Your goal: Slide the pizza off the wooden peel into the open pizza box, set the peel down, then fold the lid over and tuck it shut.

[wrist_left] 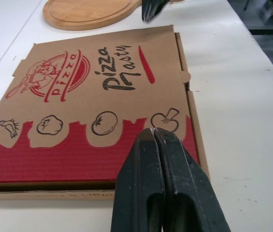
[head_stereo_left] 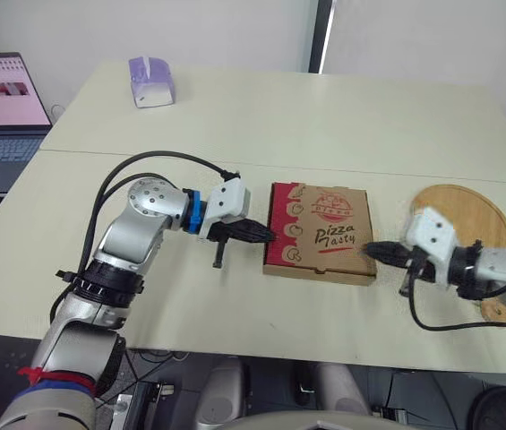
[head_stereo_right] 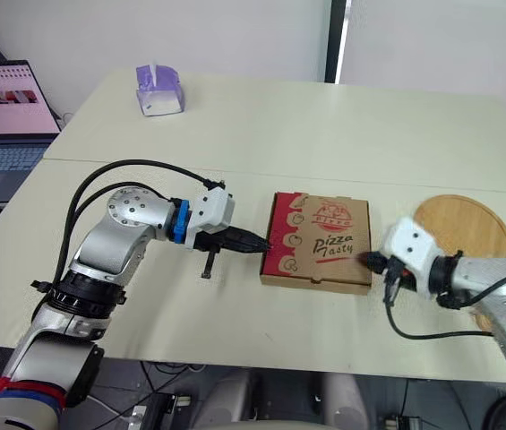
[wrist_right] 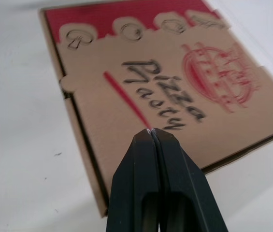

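Note:
The pizza box (head_stereo_left: pixel 320 231) lies flat on the table with its lid down, printed "Pizza Tasty" (wrist_left: pixel 122 67). My left gripper (head_stereo_left: pixel 269 236) is shut, its tips at the box's left edge over the red band (wrist_left: pixel 78 154). On the other side my right gripper (head_stereo_left: pixel 369 250) is shut too, its tips at the box's right edge (wrist_right: pixel 150 131). The round wooden peel (head_stereo_left: pixel 467 219) rests on the table to the right of the box, bare, partly behind my right wrist.
A purple tissue box (head_stereo_left: pixel 150 81) stands at the far left of the table. A laptop (head_stereo_left: pixel 2 103) sits on a desk off the table's left side. A seam (head_stereo_left: pixel 235 158) crosses the table behind the box. The near table edge (head_stereo_left: pixel 279 354) is close.

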Robot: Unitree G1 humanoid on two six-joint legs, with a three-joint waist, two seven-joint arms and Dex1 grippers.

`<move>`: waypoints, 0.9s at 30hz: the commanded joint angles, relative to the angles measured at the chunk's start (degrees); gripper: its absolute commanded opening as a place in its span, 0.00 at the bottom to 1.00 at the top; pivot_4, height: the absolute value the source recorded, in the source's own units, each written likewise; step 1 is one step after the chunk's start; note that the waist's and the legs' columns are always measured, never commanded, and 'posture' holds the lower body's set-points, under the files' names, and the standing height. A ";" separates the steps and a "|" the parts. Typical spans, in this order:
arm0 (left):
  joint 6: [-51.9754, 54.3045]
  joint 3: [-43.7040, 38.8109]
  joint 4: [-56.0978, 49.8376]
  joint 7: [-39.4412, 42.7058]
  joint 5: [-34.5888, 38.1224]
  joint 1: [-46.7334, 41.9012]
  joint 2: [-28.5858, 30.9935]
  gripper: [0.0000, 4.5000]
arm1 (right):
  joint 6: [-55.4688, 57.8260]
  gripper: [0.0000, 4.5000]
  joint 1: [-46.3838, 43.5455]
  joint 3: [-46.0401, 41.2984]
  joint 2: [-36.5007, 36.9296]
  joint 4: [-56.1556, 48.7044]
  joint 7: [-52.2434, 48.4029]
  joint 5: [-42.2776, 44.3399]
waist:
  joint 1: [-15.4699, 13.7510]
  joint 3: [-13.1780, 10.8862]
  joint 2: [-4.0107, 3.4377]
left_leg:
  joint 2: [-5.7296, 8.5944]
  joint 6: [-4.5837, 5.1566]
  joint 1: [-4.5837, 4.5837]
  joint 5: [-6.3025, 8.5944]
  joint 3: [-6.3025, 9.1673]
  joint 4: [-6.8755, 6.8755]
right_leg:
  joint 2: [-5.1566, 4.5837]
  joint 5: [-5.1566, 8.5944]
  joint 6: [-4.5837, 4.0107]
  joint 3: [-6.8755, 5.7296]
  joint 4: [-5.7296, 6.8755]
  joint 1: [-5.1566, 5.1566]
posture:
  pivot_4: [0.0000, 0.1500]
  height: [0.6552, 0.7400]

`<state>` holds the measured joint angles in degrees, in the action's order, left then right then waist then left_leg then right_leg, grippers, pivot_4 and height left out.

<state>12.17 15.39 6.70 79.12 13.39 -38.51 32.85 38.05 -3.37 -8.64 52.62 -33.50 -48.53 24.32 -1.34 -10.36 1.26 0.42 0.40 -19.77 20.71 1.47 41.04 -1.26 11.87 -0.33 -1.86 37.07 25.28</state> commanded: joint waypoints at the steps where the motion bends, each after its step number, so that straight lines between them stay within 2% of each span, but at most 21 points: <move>1: -2.43 0.22 0.85 -1.08 -1.35 -0.37 -0.66 0.00 | 0.04 0.01 0.92 -5.10 2.60 -0.98 -1.20 0.72 | 0.00 0.00 0.00 | 0.00 0.00 0.00 0.00 0.00 0.00 | 0.00 0.00 0.00 0.00 0.00 0.00 | 1.00 0.79; 10: -4.04 1.82 2.24 -1.55 -3.34 -0.94 -3.01 0.00 | -6.58 0.01 9.51 -2.79 6.49 0.23 -5.17 -4.86 | -0.01 0.00 0.01 | 0.03 0.01 -0.01 0.00 -0.03 0.00 | -0.01 0.00 0.00 0.02 -0.02 -0.01 | 1.00 0.79; 22: -3.13 2.53 1.36 -1.69 -3.74 -0.12 -2.96 0.00 | -6.69 0.01 5.39 5.48 2.82 -0.42 -4.63 -5.77 | 0.20 0.00 0.01 | -0.05 -0.03 0.07 -0.02 -0.09 0.01 | 0.09 0.00 0.00 0.11 0.04 -0.01 | 1.00 0.79; 27: -2.57 2.47 0.77 -1.88 -3.76 0.39 -2.68 0.00 | -5.72 0.01 6.33 0.28 6.20 -0.34 -6.92 -4.40 | 0.09 0.00 0.00 | -0.01 -0.03 0.05 -0.02 -0.08 0.01 | 0.08 0.00 0.00 0.10 0.01 -0.01 | 1.00 0.79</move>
<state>9.68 17.99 9.46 77.55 9.63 -37.92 30.04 31.98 3.45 -4.55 57.56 -32.64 -54.59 18.93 -1.25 -10.36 1.27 0.42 0.37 -19.74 20.68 1.38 41.05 -1.19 11.87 -0.33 -1.76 37.07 25.28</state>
